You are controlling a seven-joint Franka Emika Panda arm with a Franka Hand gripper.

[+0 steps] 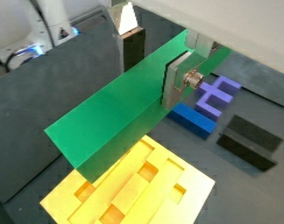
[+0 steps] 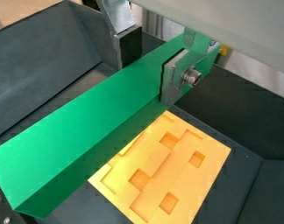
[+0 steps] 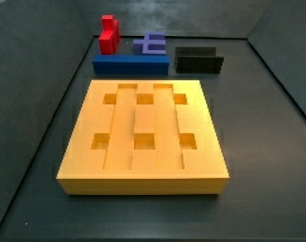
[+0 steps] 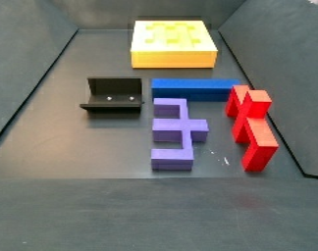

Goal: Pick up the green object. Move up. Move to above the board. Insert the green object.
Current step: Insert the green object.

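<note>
In both wrist views my gripper [image 1: 154,66] [image 2: 152,63] is shut on the green object [image 1: 110,122] [image 2: 86,131], a long plain green bar. It grips the bar near one end, with one silver finger [image 1: 177,80] flat against the bar's side. The bar hangs in the air, slanted across the yellow-orange board [image 1: 145,188] [image 2: 168,166] lying below it. The board, with its grooves and square holes, also shows in both side views [image 3: 143,121] [image 4: 173,44]. Neither the gripper nor the green bar shows in the side views.
A blue block [image 3: 127,64] [image 4: 194,88], a purple piece [image 3: 150,43] [image 4: 175,132] and red pieces [image 3: 109,34] [image 4: 253,123] lie beyond the board's far end. The dark fixture [image 3: 198,60] [image 4: 116,95] stands beside them. Dark walls ring the floor.
</note>
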